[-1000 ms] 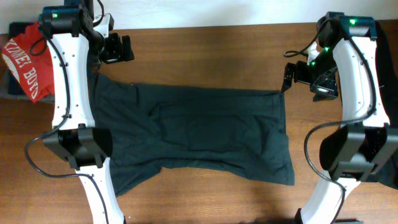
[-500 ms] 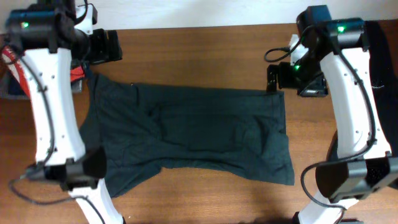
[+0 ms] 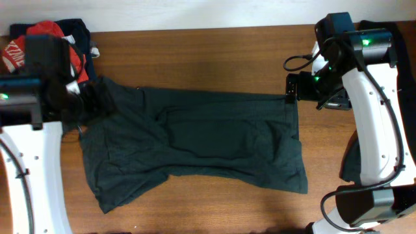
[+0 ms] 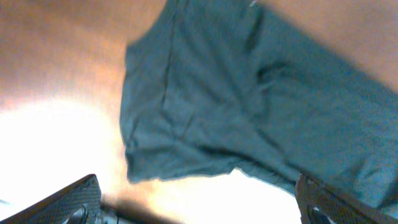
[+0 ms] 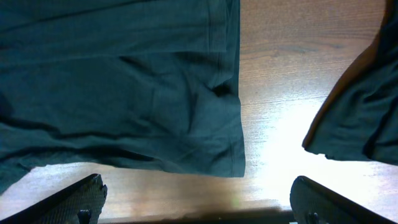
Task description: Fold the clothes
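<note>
A large dark grey-green T-shirt (image 3: 201,140) lies spread flat across the middle of the table. It also shows in the left wrist view (image 4: 249,93) and the right wrist view (image 5: 124,81). My left gripper (image 3: 101,101) hovers over the shirt's back left corner, open and empty in its wrist view (image 4: 196,186). My right gripper (image 3: 290,88) is at the shirt's back right corner, open and empty (image 5: 198,186), with the shirt's hem corner just ahead of the jaws.
A pile with a red garment (image 3: 45,36) and a dark one (image 3: 79,29) lies at the back left corner. Another black garment (image 3: 408,78) lies along the right edge and shows in the right wrist view (image 5: 360,106). Bare wooden table (image 3: 208,52) surrounds the shirt.
My left arm has swung from the back left corner forward to the shirt's back left corner, uncovering the pile. My right gripper has stayed near the back right corner.
</note>
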Motion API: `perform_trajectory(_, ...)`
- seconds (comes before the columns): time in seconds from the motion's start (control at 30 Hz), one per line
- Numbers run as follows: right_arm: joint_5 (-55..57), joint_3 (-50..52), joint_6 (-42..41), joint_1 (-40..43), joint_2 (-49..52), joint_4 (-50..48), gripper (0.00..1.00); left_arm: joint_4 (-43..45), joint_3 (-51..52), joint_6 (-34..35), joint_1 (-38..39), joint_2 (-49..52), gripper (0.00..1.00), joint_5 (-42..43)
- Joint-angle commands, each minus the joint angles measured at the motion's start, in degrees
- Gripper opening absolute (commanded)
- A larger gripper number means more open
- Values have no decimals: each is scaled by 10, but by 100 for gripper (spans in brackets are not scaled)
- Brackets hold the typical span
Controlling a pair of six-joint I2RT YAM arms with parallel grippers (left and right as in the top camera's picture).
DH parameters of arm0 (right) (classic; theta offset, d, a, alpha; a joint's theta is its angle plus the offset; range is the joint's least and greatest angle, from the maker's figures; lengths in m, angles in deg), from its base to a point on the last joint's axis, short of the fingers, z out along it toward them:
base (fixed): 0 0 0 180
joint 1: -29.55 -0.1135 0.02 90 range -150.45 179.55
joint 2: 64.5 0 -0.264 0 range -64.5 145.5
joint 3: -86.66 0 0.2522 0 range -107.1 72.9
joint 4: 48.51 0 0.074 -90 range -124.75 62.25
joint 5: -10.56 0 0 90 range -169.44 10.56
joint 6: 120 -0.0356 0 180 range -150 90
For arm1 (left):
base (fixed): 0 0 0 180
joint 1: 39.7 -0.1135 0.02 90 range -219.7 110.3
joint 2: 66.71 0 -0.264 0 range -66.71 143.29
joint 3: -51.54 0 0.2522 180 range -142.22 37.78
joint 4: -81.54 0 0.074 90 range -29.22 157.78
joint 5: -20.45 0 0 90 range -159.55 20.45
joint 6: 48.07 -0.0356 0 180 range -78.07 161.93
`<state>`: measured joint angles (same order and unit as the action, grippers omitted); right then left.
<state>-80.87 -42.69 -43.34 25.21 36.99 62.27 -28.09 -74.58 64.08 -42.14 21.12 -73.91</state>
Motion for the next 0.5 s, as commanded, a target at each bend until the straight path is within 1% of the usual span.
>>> perform_trajectory(0.0, 13, 3, -9, -2, -11, 3, 99, 24, 121, 50, -3, -26, 99, -14)
perform_trajectory(0.23, 13, 3, -9, -2, -10, 3, 99, 99, 344, 54, -3, -71, 98, 20)
perform_trajectory(0.37, 13, 3, -9, -2, -10, 3, 99, 138, 435, 76, -4, -72, 98, 17)
perform_trajectory(0.47, 13, 3, -9, -2, -10, 3, 99, 145, 465, 99, -5, -72, 98, -7)
